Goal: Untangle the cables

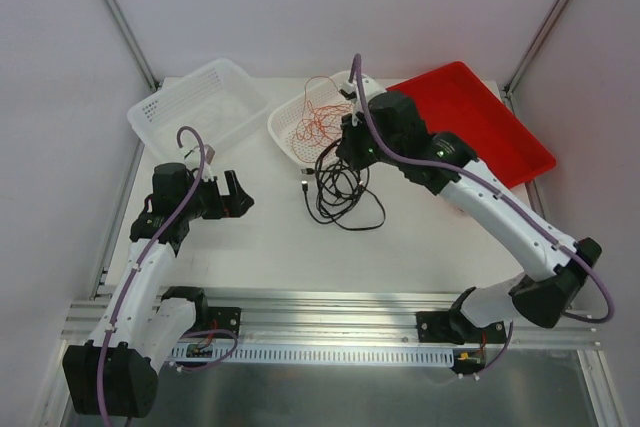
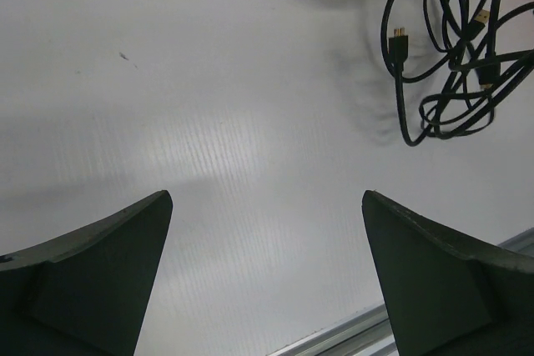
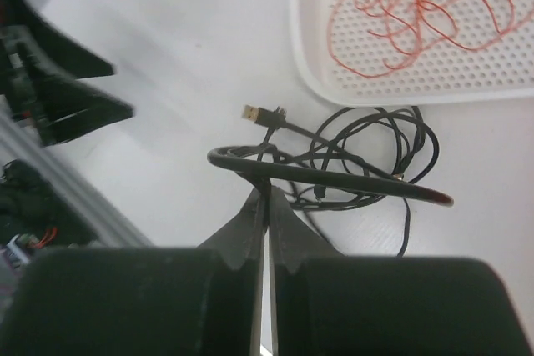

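A tangle of black cables (image 1: 340, 192) hangs from my right gripper above the white table in front of a white perforated basket (image 1: 290, 117) that holds a thin orange-red wire (image 1: 322, 119). My right gripper (image 3: 267, 191) is shut on a loop of black cable (image 3: 334, 174) and holds it raised above the rest of the tangle; in the top view it hangs over the tangle (image 1: 352, 152). A gold USB plug (image 3: 253, 112) lies at the tangle's left. My left gripper (image 1: 232, 195) is open and empty, left of the tangle. The tangle shows at the upper right of the left wrist view (image 2: 455, 56).
An empty white basket (image 1: 200, 107) stands at the back left. A red tray (image 1: 480, 122) lies at the back right. An aluminium rail (image 1: 330, 307) runs along the table's near edge.
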Tool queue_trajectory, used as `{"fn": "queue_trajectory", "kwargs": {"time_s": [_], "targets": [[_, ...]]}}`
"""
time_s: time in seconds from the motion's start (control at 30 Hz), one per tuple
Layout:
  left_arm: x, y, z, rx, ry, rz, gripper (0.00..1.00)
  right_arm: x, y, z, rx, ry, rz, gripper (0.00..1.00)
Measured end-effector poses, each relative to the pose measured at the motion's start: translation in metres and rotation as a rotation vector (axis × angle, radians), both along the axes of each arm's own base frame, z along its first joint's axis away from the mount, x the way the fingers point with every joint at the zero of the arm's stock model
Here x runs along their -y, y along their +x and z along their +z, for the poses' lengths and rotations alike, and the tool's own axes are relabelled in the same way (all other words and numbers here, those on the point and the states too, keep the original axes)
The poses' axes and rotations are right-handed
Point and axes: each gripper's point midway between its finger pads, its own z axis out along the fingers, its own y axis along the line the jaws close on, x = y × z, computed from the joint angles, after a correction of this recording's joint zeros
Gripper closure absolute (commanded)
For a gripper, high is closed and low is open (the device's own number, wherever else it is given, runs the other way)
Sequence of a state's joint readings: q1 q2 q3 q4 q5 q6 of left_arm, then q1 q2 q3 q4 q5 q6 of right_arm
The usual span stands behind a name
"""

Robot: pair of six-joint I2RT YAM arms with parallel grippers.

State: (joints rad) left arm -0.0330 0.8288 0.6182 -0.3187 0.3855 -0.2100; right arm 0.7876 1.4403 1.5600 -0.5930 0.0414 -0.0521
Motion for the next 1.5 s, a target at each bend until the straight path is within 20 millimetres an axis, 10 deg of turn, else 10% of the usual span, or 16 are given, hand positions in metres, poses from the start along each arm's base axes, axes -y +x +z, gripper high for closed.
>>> {"fn": "queue_trajectory", "kwargs": {"time_s": [0.23,0.6,0.93,1.13,1.5], "targets": [[0.002,-0.001,0.001,0.0,-0.006,-0.008,0.01,-0.001,-0.04,0.019,0.024,0.093,0.091,0.99],[0.009,-0.004,0.001,-0.002,-0.021,-0.042,0.01,0.042,-0.084,-0.201,-0.489,-0.278,-0.035,0.96],[0.027,-0.01,0.0,-0.015,-0.043,-0.13,0.01,0.066,-0.092,-0.226,-0.54,-0.405,-0.075,0.99],[0.042,-0.017,0.0,-0.016,-0.052,-0.195,0.01,0.058,-0.086,-0.18,-0.456,-0.31,-0.057,0.99],[0.104,-0.045,0.006,-0.061,-0.126,-0.333,0.01,0.039,-0.071,0.043,-0.003,0.13,0.036,0.99]]}}
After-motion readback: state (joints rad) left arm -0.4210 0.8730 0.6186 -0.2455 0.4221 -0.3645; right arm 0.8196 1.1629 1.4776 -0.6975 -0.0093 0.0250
